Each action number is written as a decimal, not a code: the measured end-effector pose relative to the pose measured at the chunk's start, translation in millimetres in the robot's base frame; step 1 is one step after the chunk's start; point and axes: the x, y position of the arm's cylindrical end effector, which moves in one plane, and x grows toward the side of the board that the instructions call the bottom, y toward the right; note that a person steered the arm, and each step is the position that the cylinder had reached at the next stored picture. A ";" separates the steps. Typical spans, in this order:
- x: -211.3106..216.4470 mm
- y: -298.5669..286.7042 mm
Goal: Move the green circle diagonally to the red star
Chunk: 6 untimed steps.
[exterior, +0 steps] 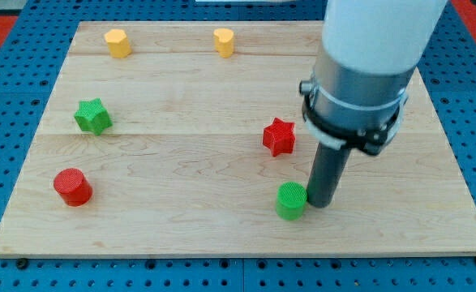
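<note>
The green circle (290,201) stands low on the wooden board (181,211), below and slightly right of the red star (279,136), with a clear gap between them. My tip (319,203) is on the board right beside the green circle's right side, touching or nearly touching it. The rod rises from there to the arm's large grey body at the view's upper right.
A green star (92,116) sits at the left, a red circle (72,186) at the lower left. Two yellow blocks (117,42) (224,41) lie along the top edge. The arm hides the board's upper right area.
</note>
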 end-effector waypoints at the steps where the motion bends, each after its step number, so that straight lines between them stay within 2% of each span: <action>1: 18.7 -74.5; 2: -9.0 -84.0; 3: -52.2 -44.2; 5: -103.6 -101.7; 6: -146.5 -53.9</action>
